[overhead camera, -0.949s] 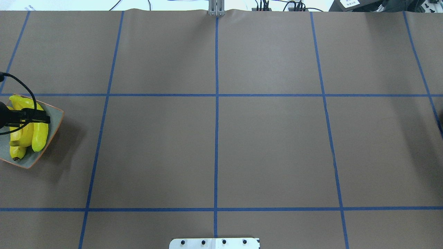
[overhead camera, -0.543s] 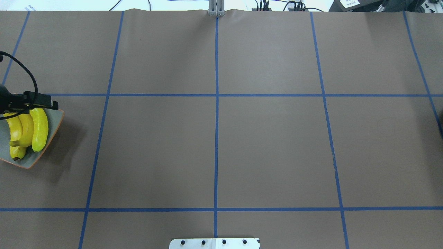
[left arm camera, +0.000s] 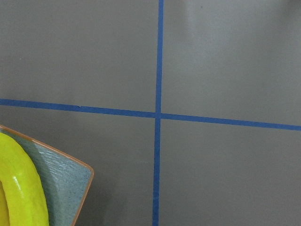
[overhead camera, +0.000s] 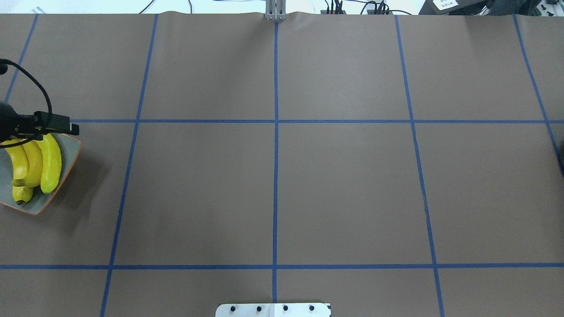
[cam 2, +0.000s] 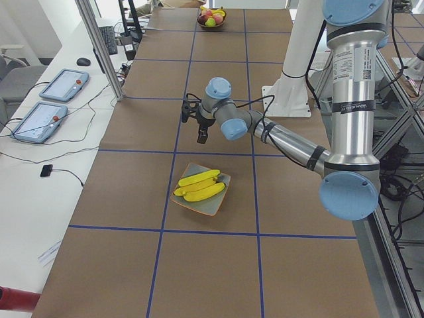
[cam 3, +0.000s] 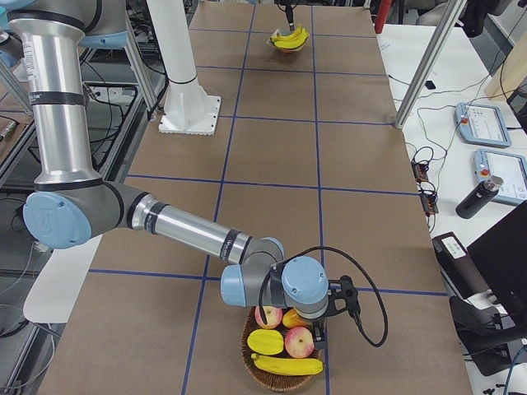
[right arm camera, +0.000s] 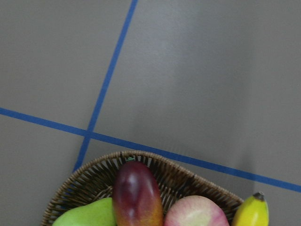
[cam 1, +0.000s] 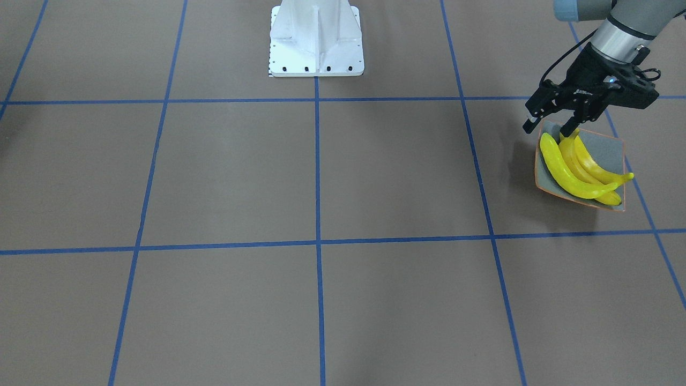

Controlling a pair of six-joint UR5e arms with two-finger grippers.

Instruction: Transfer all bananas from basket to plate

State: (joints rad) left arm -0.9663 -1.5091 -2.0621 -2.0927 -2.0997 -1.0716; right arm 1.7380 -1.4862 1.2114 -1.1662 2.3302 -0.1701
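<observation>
Three yellow bananas [cam 1: 571,172] [overhead camera: 49,164] [cam 2: 199,187] lie side by side on the square grey plate [cam 1: 611,149] [overhead camera: 68,152] [cam 2: 213,204] with an orange rim, at the table's left end. My left gripper [cam 1: 547,127] [overhead camera: 61,129] [cam 2: 202,131] hangs above the plate, open and empty. Its wrist view shows one plate corner [left arm camera: 70,176] and a banana [left arm camera: 21,193]. At the other end, a wicker basket [cam 3: 262,372] [right arm camera: 155,162] holds one banana [cam 3: 288,364] [right arm camera: 251,213] among other fruit. My right gripper [cam 3: 319,331] hovers over the basket; it is open.
The basket also holds apples [cam 3: 300,341], a reddish mango [right arm camera: 137,195] and a green pear [right arm camera: 91,215]. The white robot base [cam 1: 316,43] stands at mid-table on the near edge. A side desk with tablets [cam 2: 40,119] and cables runs along the far edge.
My left gripper has lifted up off the bananas and now hangs higher above the plate. Bananas and plate have stayed put.
</observation>
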